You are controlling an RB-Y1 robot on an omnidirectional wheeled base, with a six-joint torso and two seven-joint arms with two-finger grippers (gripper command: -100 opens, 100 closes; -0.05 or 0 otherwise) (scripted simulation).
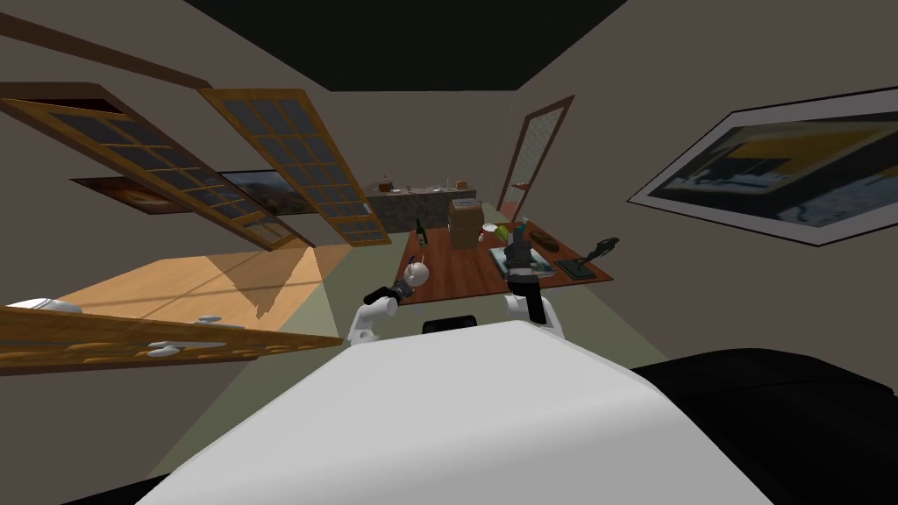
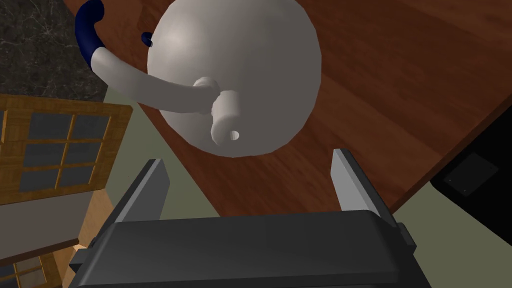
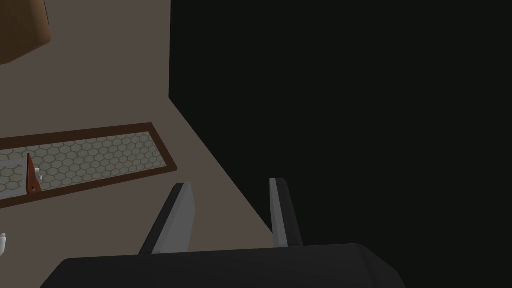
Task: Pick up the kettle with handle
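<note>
Brown table (image 2: 400, 75) bears white kettle (image 2: 240, 65) beyond left pincer (image 2: 247, 157), wide; right pincer (image 3: 230, 182) narrower.

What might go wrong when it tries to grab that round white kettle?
1. The kettle is round and looks wider than the gap of the open left gripper, so the fingers may slide off it; the thin handle seems the safer hold.
2. It stands close to the edge of the table, so a nudge might push it off.
</note>
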